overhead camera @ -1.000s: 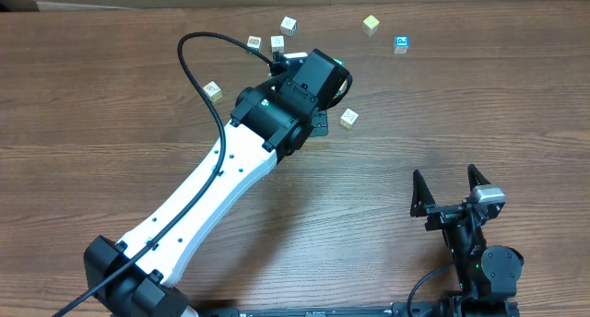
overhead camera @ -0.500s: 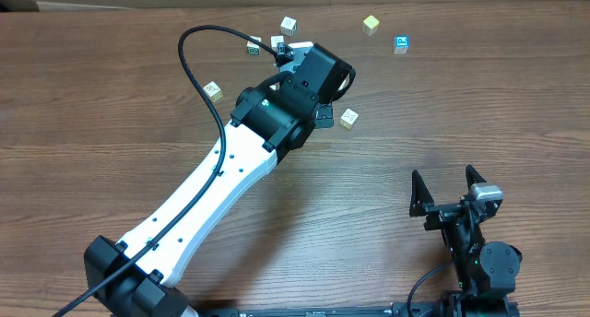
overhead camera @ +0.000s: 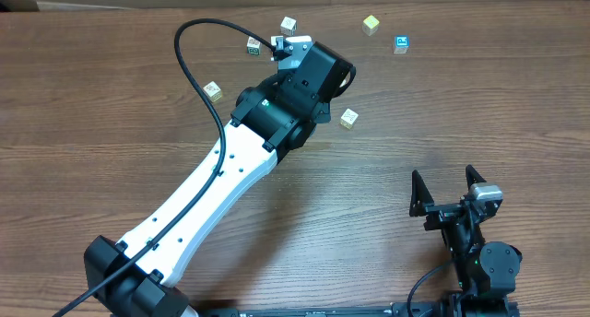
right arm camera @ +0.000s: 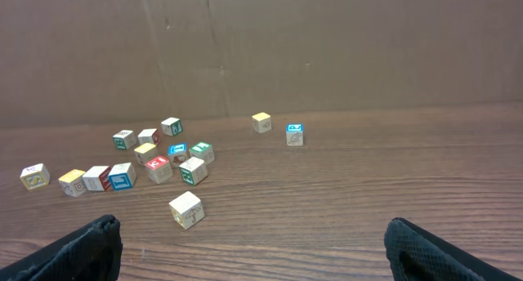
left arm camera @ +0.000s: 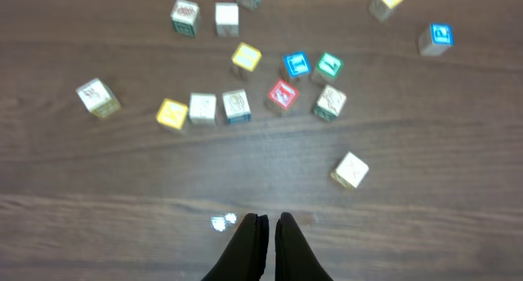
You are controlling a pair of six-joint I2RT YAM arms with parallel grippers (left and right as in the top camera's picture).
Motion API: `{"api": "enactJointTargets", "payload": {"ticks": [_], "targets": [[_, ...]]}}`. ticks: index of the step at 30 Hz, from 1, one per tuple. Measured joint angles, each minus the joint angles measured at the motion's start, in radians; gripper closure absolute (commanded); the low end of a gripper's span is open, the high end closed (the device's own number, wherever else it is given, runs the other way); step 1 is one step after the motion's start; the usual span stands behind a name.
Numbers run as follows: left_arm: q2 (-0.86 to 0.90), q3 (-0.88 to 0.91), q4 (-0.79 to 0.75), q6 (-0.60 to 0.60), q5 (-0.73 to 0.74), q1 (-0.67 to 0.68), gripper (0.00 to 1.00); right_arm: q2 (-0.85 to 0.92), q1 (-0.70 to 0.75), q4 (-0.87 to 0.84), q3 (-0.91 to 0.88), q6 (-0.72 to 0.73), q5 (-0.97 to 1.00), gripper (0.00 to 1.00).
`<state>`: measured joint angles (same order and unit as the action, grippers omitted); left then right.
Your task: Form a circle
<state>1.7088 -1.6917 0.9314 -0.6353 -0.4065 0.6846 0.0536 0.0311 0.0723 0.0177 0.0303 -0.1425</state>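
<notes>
left gripper (left arm camera: 268, 224) clenched, nothing between its fingers, well above the wooden table (left arm camera: 425, 232); cube cluster (left arm camera: 236, 105) sits ahead of the tips, apart from them: yellow, two whitish and a red cube in a bent row, with yellow, blue and green cubes just behind; not a closed ring; overhead view hides it under the left wrist; lone whitish cube (left arm camera: 350, 170) nearer, right of the tips; right gripper (overhead camera: 444, 179) spread wide, empty, well apart from all cubes

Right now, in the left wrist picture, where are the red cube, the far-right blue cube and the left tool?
red cube (left arm camera: 282, 94), left wrist view, on its red top face.
far-right blue cube (left arm camera: 439, 36), left wrist view, on its blue top face.
left tool (left arm camera: 268, 222), left wrist view, midway between its shut fingertips.
</notes>
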Motion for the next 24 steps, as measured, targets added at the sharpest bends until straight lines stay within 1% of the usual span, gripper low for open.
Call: {"api": "enactJointTargets", "payload": {"ticks": [6,10,15,20,24], "targets": [[0.000,0.000,-0.044,0.017,-0.101,-0.013,0.94,0.000,0.000,0.000,0.000,0.000,0.000,0.00],[0.000,0.000,-0.075,0.018,-0.152,-0.050,0.95,0.000,0.000,0.000,0.000,0.000,0.000,0.00],[0.000,0.000,-0.079,0.018,-0.163,-0.115,0.95,0.000,0.000,0.000,0.000,0.000,0.000,0.00],[0.000,0.000,-0.074,0.021,-0.167,-0.161,0.93,0.000,0.000,0.000,0.000,0.000,0.000,0.00],[0.001,0.000,-0.079,0.054,-0.167,-0.188,0.92,0.000,0.000,0.000,0.000,0.000,0.000,0.00]]}}
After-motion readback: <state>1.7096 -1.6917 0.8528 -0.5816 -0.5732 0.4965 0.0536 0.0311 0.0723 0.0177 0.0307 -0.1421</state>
